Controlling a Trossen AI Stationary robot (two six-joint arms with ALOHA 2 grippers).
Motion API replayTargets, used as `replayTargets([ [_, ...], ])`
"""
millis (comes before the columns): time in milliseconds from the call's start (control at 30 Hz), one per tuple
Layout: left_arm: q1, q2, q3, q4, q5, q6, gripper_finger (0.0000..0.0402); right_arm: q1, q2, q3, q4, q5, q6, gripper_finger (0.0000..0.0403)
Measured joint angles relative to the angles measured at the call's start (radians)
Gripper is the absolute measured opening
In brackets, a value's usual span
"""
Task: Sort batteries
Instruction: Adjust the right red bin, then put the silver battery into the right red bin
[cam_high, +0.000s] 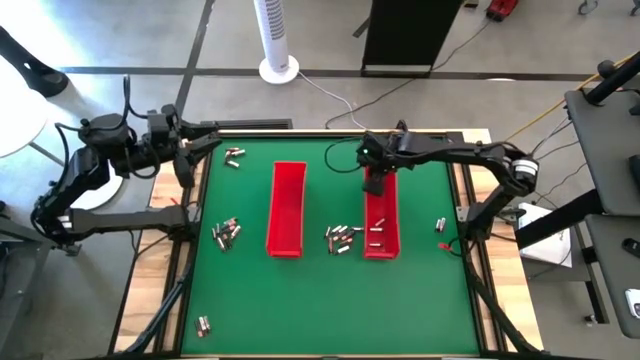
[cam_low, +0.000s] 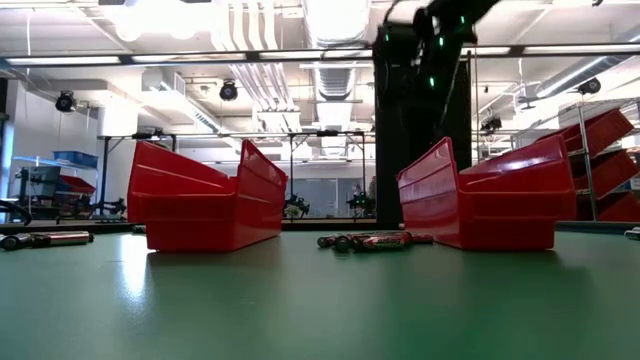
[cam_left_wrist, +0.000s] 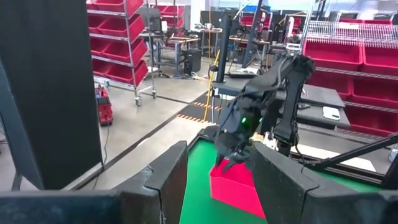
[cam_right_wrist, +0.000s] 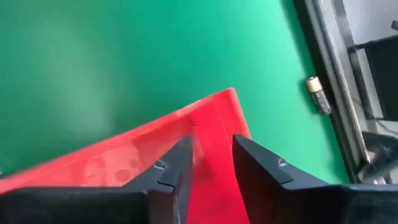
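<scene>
Right tray (cam_high: 381, 222): few batteries (cam_high: 376, 236). Loose clusters (cam_high: 342, 238) remain (most unsorted). Right gripper (cam_right_wrist: 211, 163) parted, empty; left gripper (cam_left_wrist: 217, 180) parted, empty.

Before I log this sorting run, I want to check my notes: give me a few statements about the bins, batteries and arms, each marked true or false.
1. Two red trays sit on the green mat. True: left tray, right tray.
2. The right gripper hovers over the right tray's far end. True.
3. The right gripper's fingers clamp a battery. False: the right wrist view shows an empty gap between its fingers.
4. The left gripper is over the left tray. False: it waits at the mat's left edge.
5. A cluster of batteries lies between the two trays. True.
6. No battery lies right of the right tray. False: one battery lies there.
</scene>
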Motion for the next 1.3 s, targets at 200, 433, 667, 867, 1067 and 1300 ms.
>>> replayTargets([
  [200, 0.000, -0.001, 0.000, 0.000, 0.000, 0.034, 0.0155, 0.040, -0.046, 0.129, -0.273, -0.001, 0.228, 0.0157],
  [433, 0.000, -0.003, 0.000, -0.049, 0.002, 0.038, 0.0155, 0.093, -0.209, 0.068, -0.487, -0.002, 0.739, 0.0211],
  [667, 0.000, -0.006, 0.000, -0.070, 0.030, 0.082, 0.0155, 0.128, -0.361, -0.068, -0.600, -0.100, 1.104, 0.0219],
  [867, 0.000, -0.003, 0.000, -0.069, 0.048, 0.116, 0.0155, 0.145, -0.375, -0.147, -0.595, -0.115, 0.930, 0.0217],
  [1067, 0.000, -0.002, 0.000, -0.069, 0.106, 0.117, 0.0155, 0.145, -0.328, -0.250, -0.604, -0.117, 0.623, 0.0238],
  [1300, 0.000, 0.012, 0.000, -0.051, 0.107, 0.097, 0.0155, 0.145, -0.267, -0.329, -0.550, -0.111, 0.402, 0.0295],
])
